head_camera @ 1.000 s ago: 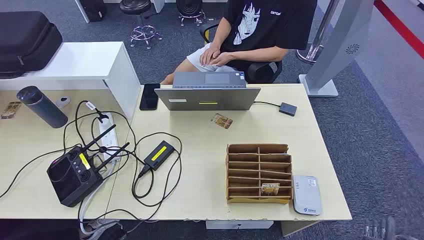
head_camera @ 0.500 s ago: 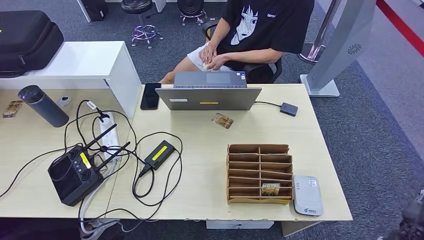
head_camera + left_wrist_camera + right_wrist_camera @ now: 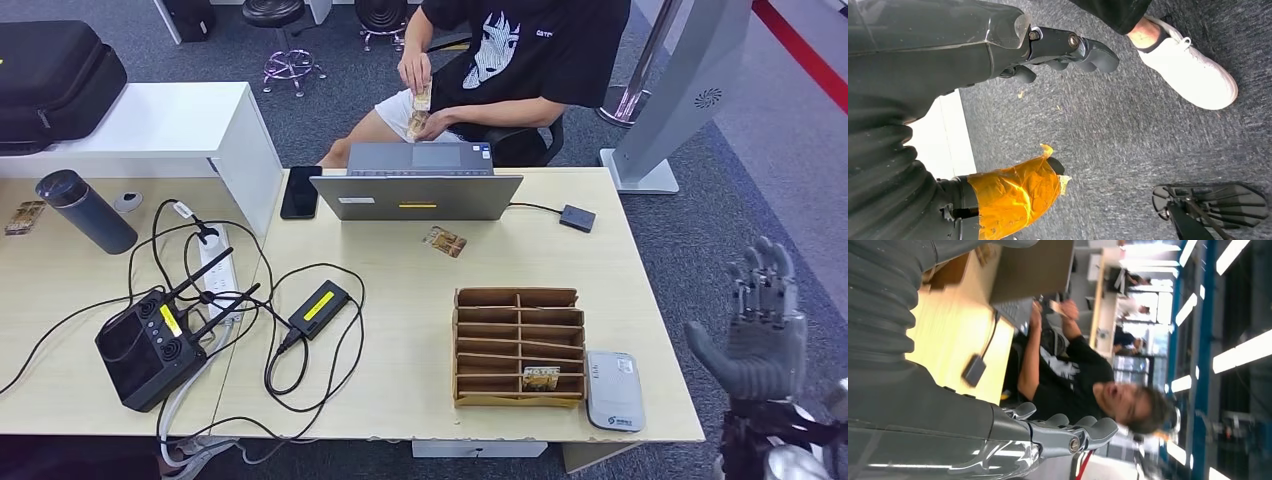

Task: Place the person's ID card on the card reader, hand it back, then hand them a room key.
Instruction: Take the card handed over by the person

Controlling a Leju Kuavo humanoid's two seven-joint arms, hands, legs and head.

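From my head view I start at the far left: a dark cylindrical flask (image 3: 86,212) lies at about ten o'clock on the pale wooden table (image 3: 400,380), with a black handheld controller with antennas (image 3: 150,345) nearer me at eight o'clock. Towards the middle, a grey laptop (image 3: 416,190) stands open at twelve o'clock, and a small patterned card (image 3: 444,241) lies flat just in front of it. Behind the laptop the seated person in a black printed T-shirt (image 3: 520,50) holds a small tan ID card (image 3: 423,98) pinched in a raised hand (image 3: 414,68). At four o'clock sits the brown cardboard slotted organiser (image 3: 518,346), one printed room key card (image 3: 541,377) in its nearest row. Touching or just beside its right side is the white flat card reader (image 3: 613,389). My right hand (image 3: 757,330) is raised off the table edge at four o'clock, fingers spread and upright, holding nothing; the ID card is well apart from it, up at eleven o'clock. My left hand (image 3: 1048,50) hangs over grey carpet, fingers loosely curled, nothing in them that I can see; I cannot tell its state for sure
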